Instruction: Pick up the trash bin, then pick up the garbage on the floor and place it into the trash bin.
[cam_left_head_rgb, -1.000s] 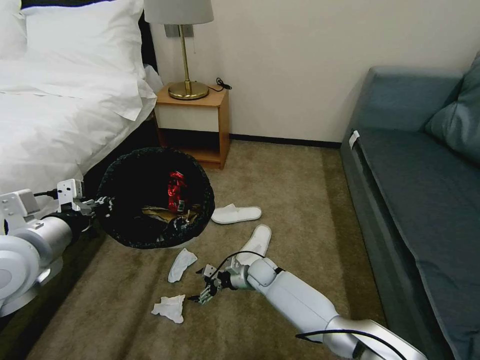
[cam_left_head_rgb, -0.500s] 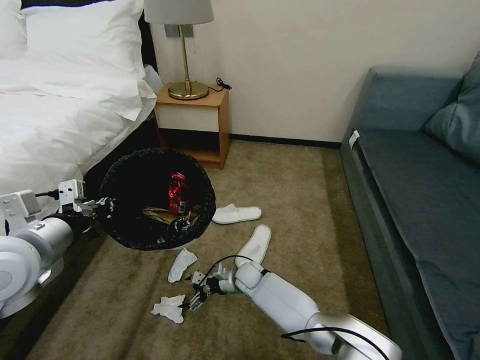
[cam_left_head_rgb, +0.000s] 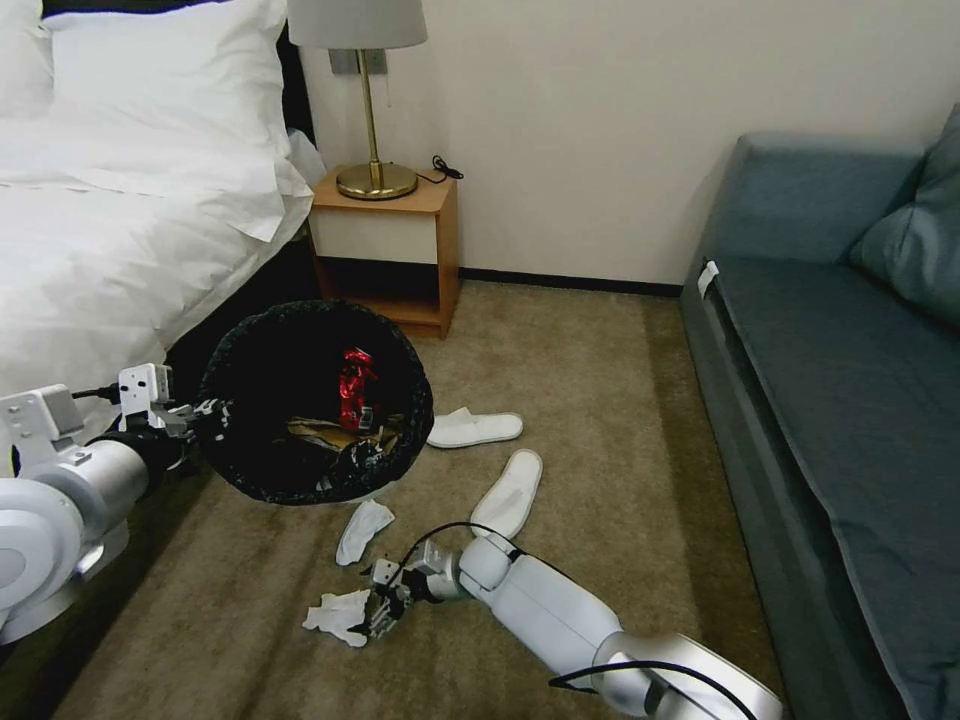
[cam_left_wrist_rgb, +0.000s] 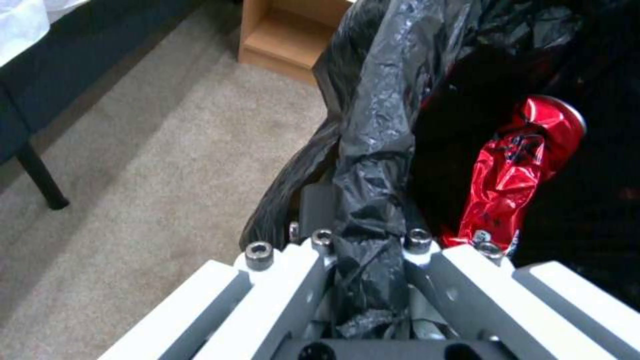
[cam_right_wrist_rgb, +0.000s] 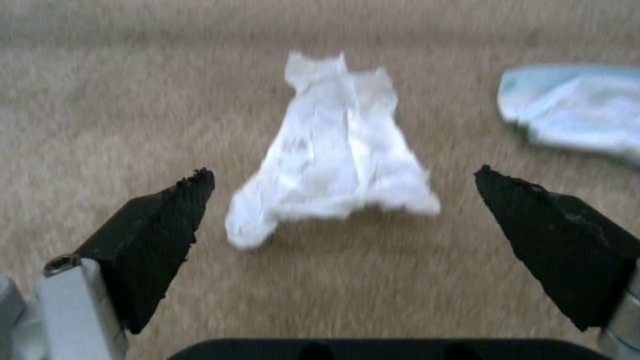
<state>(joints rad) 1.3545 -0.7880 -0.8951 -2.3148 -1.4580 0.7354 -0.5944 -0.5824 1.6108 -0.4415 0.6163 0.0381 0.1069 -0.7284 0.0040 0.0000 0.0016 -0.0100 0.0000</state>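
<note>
We're low over the carpet at a tissue.
Our right gripper (cam_left_head_rgb: 380, 612), jaws spread wide and empty, flanks the crumpled tissue (cam_right_wrist_rgb: 337, 160); our left gripper (cam_left_head_rgb: 200, 412) is clamped on the trash bin (cam_left_head_rgb: 240, 470) rim, bin raised beside the bed.

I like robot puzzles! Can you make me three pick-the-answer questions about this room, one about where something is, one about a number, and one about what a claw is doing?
1. Where is the trash bin?
A. On the sofa
B. Held up by the left claw
C. Under the lamp

2. How many white slippers lie on the carpet?
A. One
B. Two
C. Four

3. The right claw is:
A. Open by a tissue
B. Shut on a can
C. Inside the bin

Answers: 1 B, the left claw pinches the bin's bag-covered rim. 2 B, one slipper and another. 3 A, its fingers stand apart either side of the tissue.
</note>
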